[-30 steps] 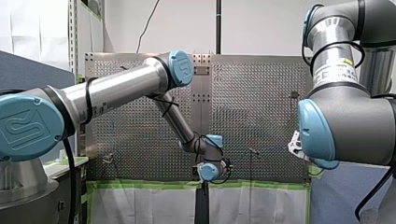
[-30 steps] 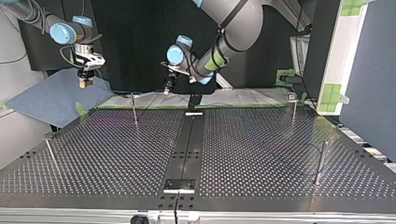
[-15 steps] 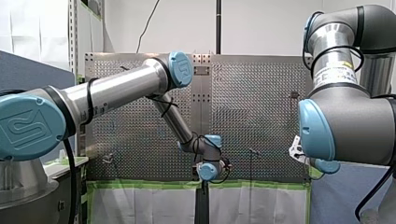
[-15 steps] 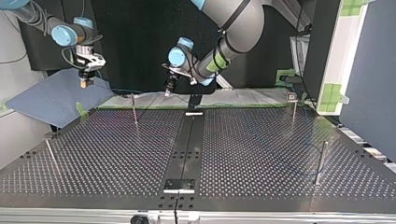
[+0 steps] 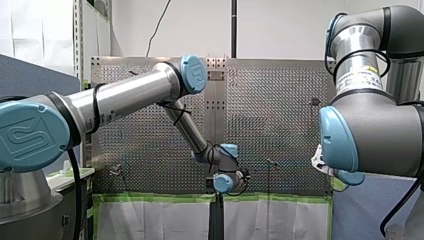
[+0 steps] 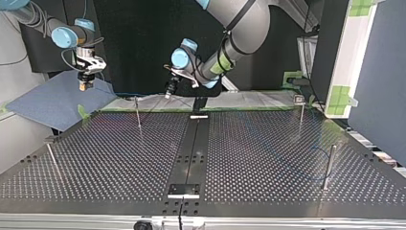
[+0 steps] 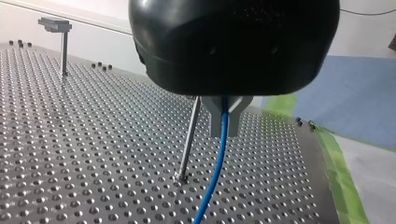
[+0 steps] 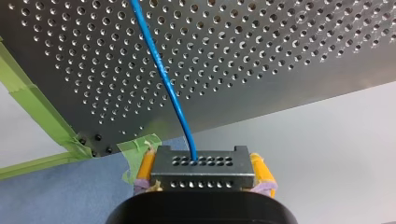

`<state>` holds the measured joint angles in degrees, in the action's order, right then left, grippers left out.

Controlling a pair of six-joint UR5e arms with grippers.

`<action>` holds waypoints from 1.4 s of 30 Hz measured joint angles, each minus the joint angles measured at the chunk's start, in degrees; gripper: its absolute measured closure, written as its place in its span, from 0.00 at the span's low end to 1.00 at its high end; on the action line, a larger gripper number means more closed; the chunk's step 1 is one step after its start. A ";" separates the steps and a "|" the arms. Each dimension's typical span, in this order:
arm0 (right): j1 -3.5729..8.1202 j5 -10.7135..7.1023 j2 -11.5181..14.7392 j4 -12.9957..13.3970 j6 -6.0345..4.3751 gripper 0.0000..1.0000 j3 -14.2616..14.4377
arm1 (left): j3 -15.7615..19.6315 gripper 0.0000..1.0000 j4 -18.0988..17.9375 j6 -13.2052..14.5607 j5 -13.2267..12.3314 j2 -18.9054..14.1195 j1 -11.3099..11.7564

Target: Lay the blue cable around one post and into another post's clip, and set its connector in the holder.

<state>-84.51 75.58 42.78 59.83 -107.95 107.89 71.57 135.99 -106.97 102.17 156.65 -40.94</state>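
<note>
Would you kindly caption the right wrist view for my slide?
Right gripper clamps the connector, blue cable running out over the perforated table.

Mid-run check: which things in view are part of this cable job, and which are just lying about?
Job: blue cable, in my left pincer; connector, in my right pincer; post beside the cable; clip-topped post further off.
Lying about: green tape on the table edge; blue mat beyond the table.
</note>
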 joint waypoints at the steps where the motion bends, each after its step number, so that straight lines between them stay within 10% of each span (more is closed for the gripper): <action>1: 0.00 0.01 -0.03 0.01 0.03 1.00 -0.05 | -0.21 1.00 0.03 -0.06 -0.14 0.00 -0.10; 42: 0.13 0.93 -4.50 -1.87 0.44 1.00 -3.06 | -2.86 1.00 1.56 -0.74 -0.18 1.67 0.92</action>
<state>-84.39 76.51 38.27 57.96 -107.52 104.83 68.71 137.55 -107.71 101.98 158.32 -40.01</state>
